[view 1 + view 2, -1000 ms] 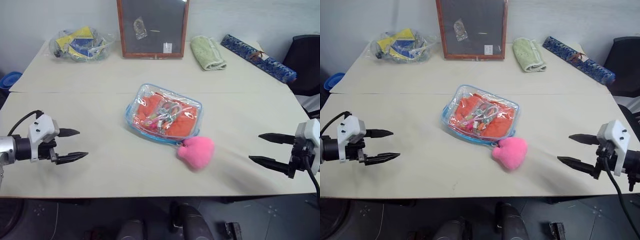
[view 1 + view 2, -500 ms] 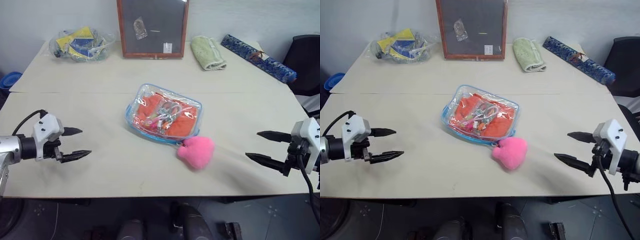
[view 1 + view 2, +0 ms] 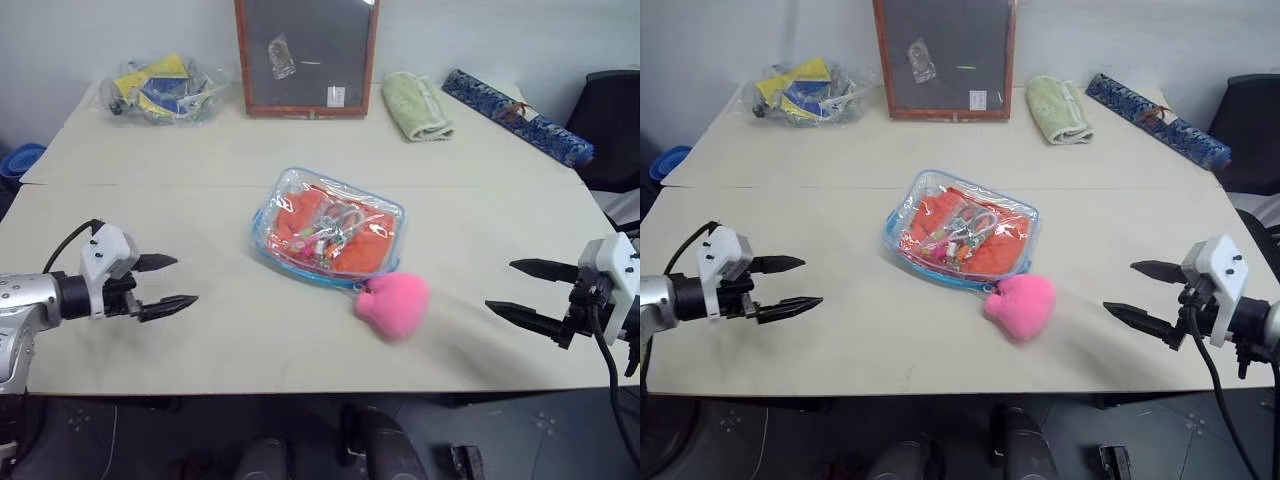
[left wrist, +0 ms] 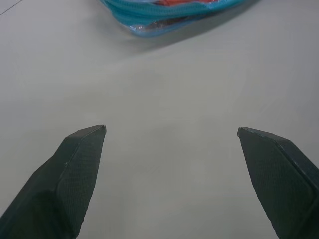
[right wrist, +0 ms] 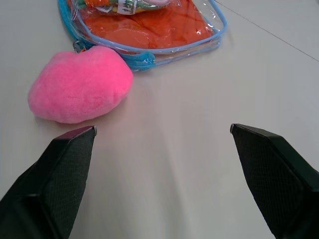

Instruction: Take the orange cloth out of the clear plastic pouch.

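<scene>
my left end effector [image 3: 168, 283] and right end effector [image 3: 530, 293] hover released, well apart from the clear plastic pouch [image 3: 328, 230] mid-desk, orange cloth [image 3: 375, 249] inside. i may snag the pink plush ball [image 3: 392, 303] or slide the slick pouch.

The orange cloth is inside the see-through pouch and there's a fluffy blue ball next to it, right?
Nearly. The orange cloth is inside the clear plastic pouch, but the fluffy ball beside it is pink, not blue. The left eye view and the right wrist view both show this.

Silver forearm, white wrist blocks, black cables, black pointed tool [image 3: 165, 283] fingers [image 3: 158, 263]
</scene>
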`<act>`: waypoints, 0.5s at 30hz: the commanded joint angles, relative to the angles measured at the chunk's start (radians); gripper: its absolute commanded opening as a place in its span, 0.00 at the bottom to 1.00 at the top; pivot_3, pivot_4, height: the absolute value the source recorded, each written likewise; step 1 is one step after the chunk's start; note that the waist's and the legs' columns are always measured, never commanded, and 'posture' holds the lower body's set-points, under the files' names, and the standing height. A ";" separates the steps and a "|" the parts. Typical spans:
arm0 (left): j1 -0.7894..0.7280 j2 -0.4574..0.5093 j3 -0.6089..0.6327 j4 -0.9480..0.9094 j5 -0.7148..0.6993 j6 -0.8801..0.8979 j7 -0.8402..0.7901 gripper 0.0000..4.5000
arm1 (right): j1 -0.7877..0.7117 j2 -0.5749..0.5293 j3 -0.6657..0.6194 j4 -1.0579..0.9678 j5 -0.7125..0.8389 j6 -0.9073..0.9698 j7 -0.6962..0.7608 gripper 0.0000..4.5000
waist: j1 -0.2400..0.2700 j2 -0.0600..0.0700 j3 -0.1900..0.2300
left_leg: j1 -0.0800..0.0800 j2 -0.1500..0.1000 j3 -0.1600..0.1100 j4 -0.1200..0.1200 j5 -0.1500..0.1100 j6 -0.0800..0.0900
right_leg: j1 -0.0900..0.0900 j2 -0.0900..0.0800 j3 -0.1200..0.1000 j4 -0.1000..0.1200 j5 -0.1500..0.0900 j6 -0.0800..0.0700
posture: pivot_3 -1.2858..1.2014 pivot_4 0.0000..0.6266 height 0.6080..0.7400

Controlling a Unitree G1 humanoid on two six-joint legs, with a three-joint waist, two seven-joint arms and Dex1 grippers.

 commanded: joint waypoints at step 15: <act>-0.626 -0.540 -0.469 0.035 0.093 0.474 0.590 1.00 | -0.099 0.243 0.227 -0.449 0.053 0.126 -0.460 1.00 | 0.005 -0.001 -0.001 | 0.001 -0.005 0.000 0.001 0.004 -0.004 | 0.002 0.001 0.002 0.002 0.001 0.002 | 0.52 0.24 1.00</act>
